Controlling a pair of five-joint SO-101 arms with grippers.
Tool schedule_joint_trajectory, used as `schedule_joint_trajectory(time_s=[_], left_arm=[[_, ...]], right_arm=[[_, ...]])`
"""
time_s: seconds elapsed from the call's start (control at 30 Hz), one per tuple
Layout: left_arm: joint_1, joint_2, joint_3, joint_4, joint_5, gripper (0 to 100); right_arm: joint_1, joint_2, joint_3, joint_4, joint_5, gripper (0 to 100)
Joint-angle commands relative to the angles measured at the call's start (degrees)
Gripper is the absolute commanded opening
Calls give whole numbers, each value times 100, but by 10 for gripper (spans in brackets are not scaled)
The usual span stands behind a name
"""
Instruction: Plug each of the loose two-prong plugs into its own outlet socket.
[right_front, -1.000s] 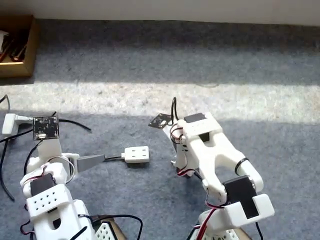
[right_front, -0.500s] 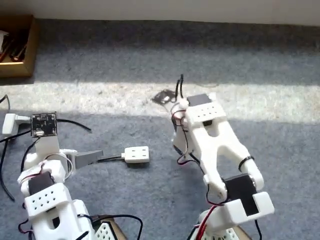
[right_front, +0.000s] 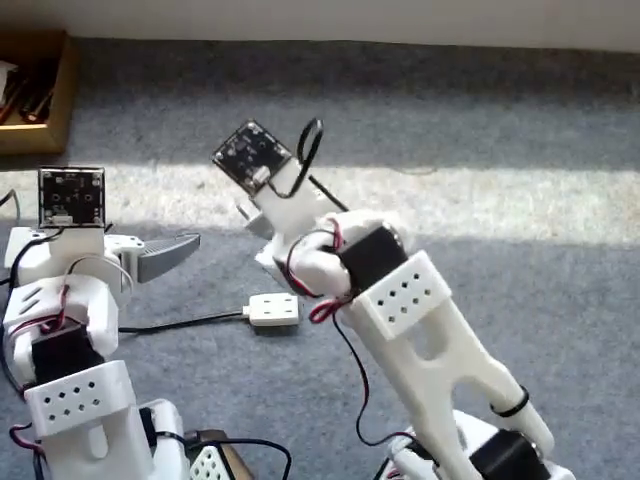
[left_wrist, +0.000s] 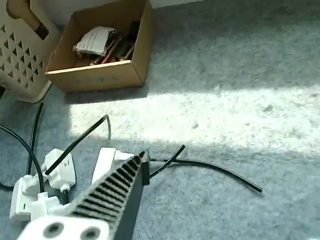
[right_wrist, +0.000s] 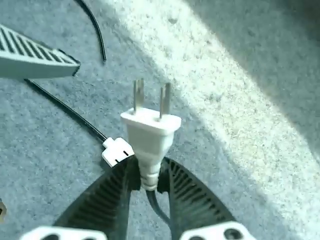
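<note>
My right gripper (right_wrist: 148, 172) is shut on the body of a white two-prong plug (right_wrist: 150, 132), with the prongs pointing away from the wrist. In the high view this plug (right_front: 246, 214) hangs above the carpet, just beyond the white outlet socket block (right_front: 273, 309). My left gripper (right_front: 168, 254) hovers left of the plug, its grey fingers (right_wrist: 35, 60) wide apart and holding nothing. Seen from the left wrist, the left gripper (left_wrist: 142, 156) is above other white plugs (left_wrist: 60, 172) on black cords.
A cardboard box (left_wrist: 100, 55) of odds and ends and a beige basket (left_wrist: 17, 50) stand at the far left. A black cable (left_wrist: 210, 167) crosses the grey carpet. A thin black cord (right_front: 180, 322) runs left from the socket block. Open carpet lies to the right.
My right arm has swung up and to the left, carrying the plug over the socket block. My left gripper has risen away from the socket's cord.
</note>
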Motion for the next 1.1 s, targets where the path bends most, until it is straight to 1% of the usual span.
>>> schedule_joint_trajectory(time_s=[0.0,0.07,0.13,0.3,0.4,0.5,0.57,0.73,0.9,1.07], left_arm=[[444,-57,-505,176,97,595],[637,-57,-725,325,536,595],[840,-57,-980,466,1055,598],[1367,-57,-1130,607,1310,665],[1640,-57,-1130,879,1319,666],[1754,-57,-1033,1055,1319,666],[1763,-40,-743,853,1319,666],[1763,-57,444,35,1301,666],[1763,-57,1270,-651,1319,666],[1745,-57,1516,-862,1319,666]], right_arm=[[-171,-1200,1956,-1402,-79,5],[-198,-1640,2765,-1780,-44,5],[-198,-1895,3064,-1851,-44,5],[-374,-2009,3099,-1842,-70,5],[-505,-2009,3090,-1842,-79,5],[-558,-2053,2870,-1684,-123,5],[-620,-2062,2475,-1332,-255,5],[-901,-2053,1218,-286,-237,5],[-901,-2053,637,101,-229,5],[-892,-2053,567,171,-114,5]])
